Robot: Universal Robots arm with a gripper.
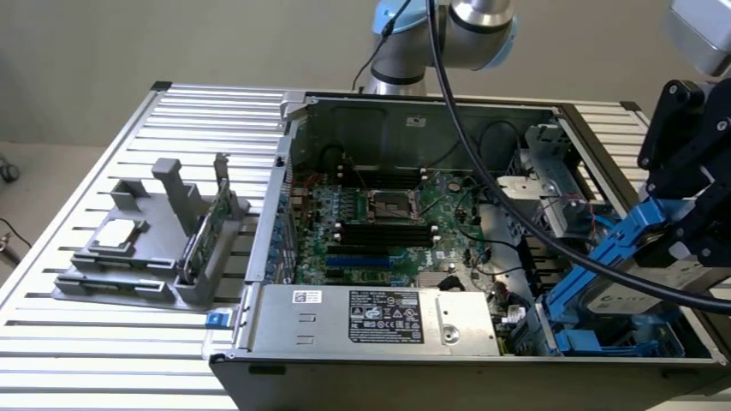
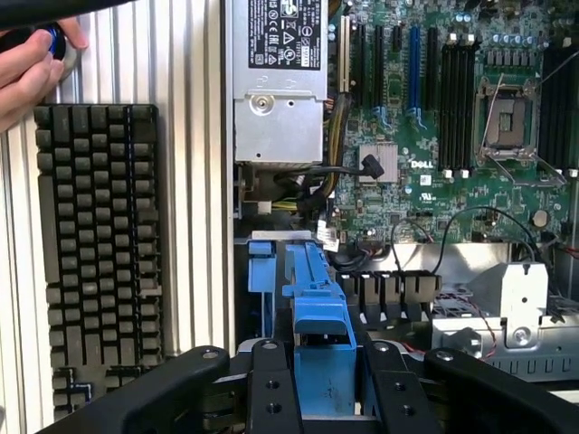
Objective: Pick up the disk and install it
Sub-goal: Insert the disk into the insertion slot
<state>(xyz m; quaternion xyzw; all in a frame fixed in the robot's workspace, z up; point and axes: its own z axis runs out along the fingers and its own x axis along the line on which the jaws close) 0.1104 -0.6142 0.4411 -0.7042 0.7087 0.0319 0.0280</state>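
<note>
The disk (image 1: pixel 642 295) is a silver-grey drive in a blue plastic carrier. It hangs tilted over the front corner of the open computer case (image 1: pixel 300 128), on the exterior view's right. My gripper (image 1: pixel 676 253) is opening around the disk's upper end. In the wrist view the blue carrier edge of the disk (image 2: pixel 318 312) runs between my black fingers (image 2: pixel 271 393), and my gripper (image 2: pixel 331 391) is opening on both sides of it. The disk's lower end reaches down toward the blue drive bay (image 1: pixel 594 342) inside the case.
The motherboard (image 1: pixel 377 214) fills the case floor, with the power supply (image 1: pixel 365 317) along the near wall and cables beside the bay. On the exterior view's left a grey rack (image 1: pixel 137 274) holds a silver chip (image 1: pixel 120 235) and a green card (image 1: pixel 205 233). A keyboard (image 2: pixel 99 253) and a person's hand (image 2: pixel 27 72) lie outside the case.
</note>
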